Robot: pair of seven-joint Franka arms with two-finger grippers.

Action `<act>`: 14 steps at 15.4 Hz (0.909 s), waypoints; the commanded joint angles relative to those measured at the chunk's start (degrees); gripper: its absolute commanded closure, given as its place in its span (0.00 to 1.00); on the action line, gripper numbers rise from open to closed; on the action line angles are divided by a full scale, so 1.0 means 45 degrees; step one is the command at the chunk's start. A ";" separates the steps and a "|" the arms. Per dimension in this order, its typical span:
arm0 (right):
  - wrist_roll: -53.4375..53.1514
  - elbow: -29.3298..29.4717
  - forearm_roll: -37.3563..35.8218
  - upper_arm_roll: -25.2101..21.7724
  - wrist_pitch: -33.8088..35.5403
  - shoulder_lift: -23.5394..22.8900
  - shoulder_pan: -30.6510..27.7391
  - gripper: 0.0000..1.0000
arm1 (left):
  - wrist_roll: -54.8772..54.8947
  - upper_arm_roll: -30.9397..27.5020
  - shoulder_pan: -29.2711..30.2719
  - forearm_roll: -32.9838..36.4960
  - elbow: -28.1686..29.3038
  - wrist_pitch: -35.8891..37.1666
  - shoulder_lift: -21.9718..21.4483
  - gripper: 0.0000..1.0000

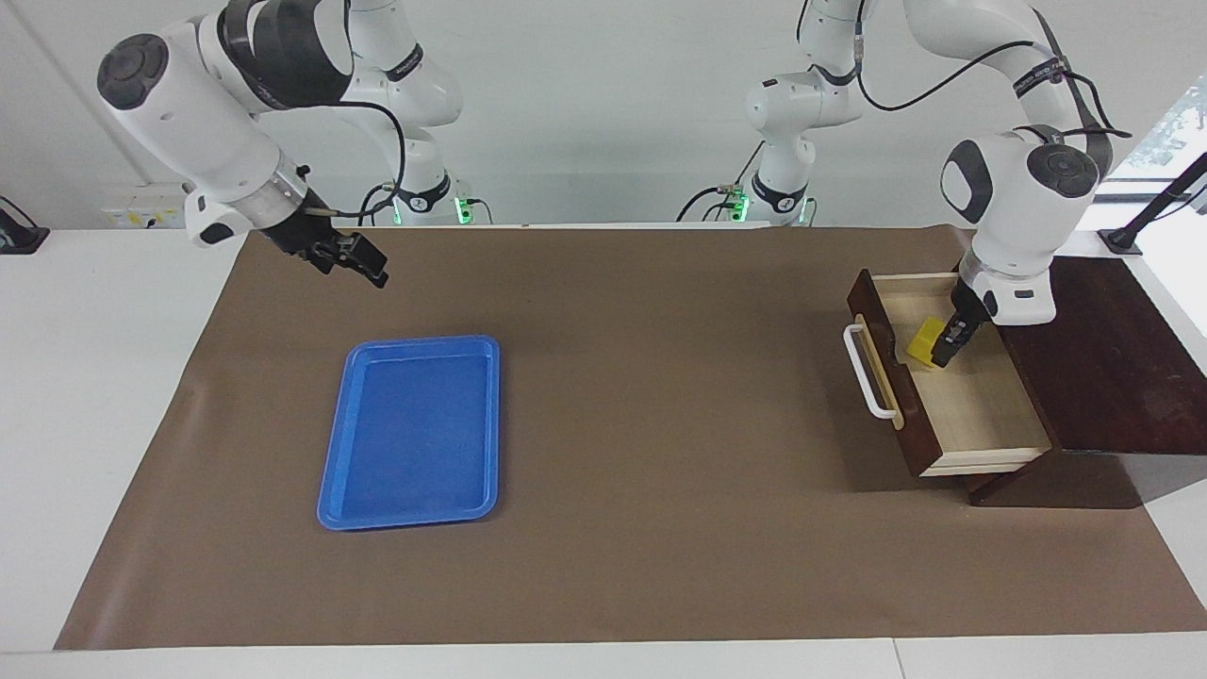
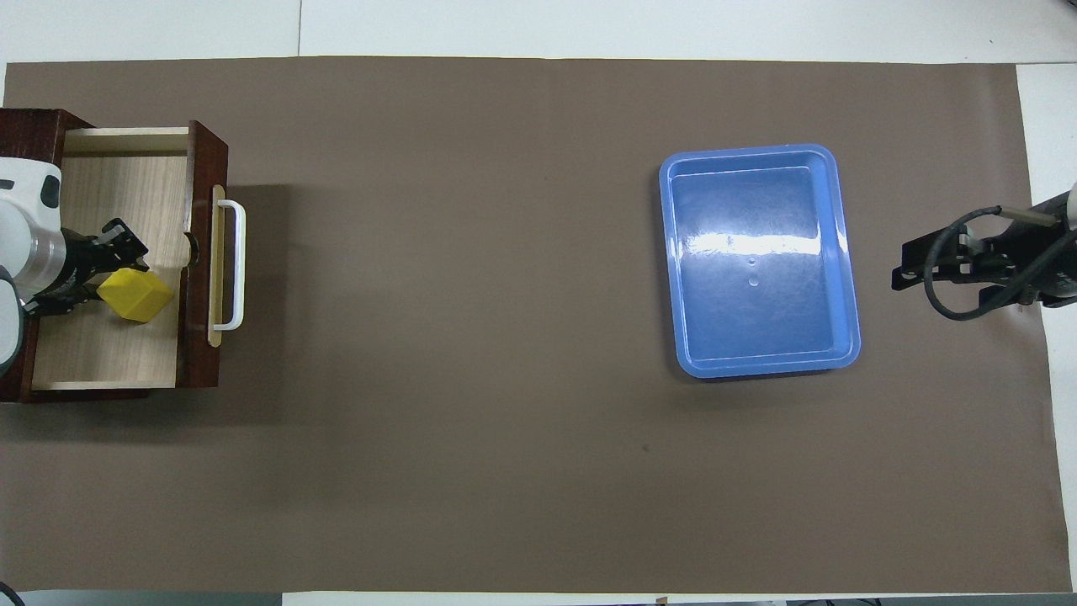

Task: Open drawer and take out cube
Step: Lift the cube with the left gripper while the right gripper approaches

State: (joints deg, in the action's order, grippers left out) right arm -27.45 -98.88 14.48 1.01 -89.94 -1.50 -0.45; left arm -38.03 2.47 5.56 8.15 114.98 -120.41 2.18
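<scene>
The drawer [image 1: 981,405] stands pulled out of its dark brown cabinet at the left arm's end of the table, with its white bar handle [image 1: 866,372] facing the table's middle. It also shows in the overhead view [image 2: 118,353]. My left gripper [image 1: 945,353] reaches down into the drawer and is shut on the yellow cube [image 1: 924,339]. It holds the cube tilted, low in the drawer and just inside its front. The cube [image 2: 139,296] and the left gripper [image 2: 109,273] also show in the overhead view. My right gripper [image 1: 363,266] hangs over the mat beside the blue tray.
A blue plastic tray [image 1: 332,471] lies on the brown mat toward the right arm's end, its rim also in the overhead view [image 2: 669,252]. The dark cabinet top [image 1: 1113,358] fills the table's corner at the left arm's end. The right gripper [image 2: 909,273] is beside the tray.
</scene>
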 commanded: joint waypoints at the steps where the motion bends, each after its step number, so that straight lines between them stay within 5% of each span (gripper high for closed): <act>1: -0.2525 -0.0117 0.1406 0.0011 -0.0618 -0.0718 0.0682 0.00 | -0.0065 0.0097 0.0073 -0.0482 -0.1443 0.1265 0.0413 1.00; 4: -0.4734 -0.0097 0.2795 0.0030 -0.1632 -0.1402 0.1580 0.00 | -0.0162 0.0097 -0.0063 -0.0581 -0.3982 0.3704 0.1039 1.00; 7: -0.7059 -0.0077 0.4337 0.0011 -0.2901 -0.1911 0.2557 0.00 | -0.2028 0.0193 -0.0357 -0.0950 -0.5101 0.5038 0.0923 1.00; 14: -0.8548 0.0116 0.7638 0.0030 -0.3684 -0.2886 0.3575 0.00 | -1.0681 0.0311 -0.3106 -0.2123 -0.3251 0.3755 0.0007 1.00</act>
State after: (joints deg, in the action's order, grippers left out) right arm -64.51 -99.15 44.75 1.23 -104.96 -12.21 15.09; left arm -78.54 4.71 -5.48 0.72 95.48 -100.24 4.81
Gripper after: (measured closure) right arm 0.000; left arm 0.449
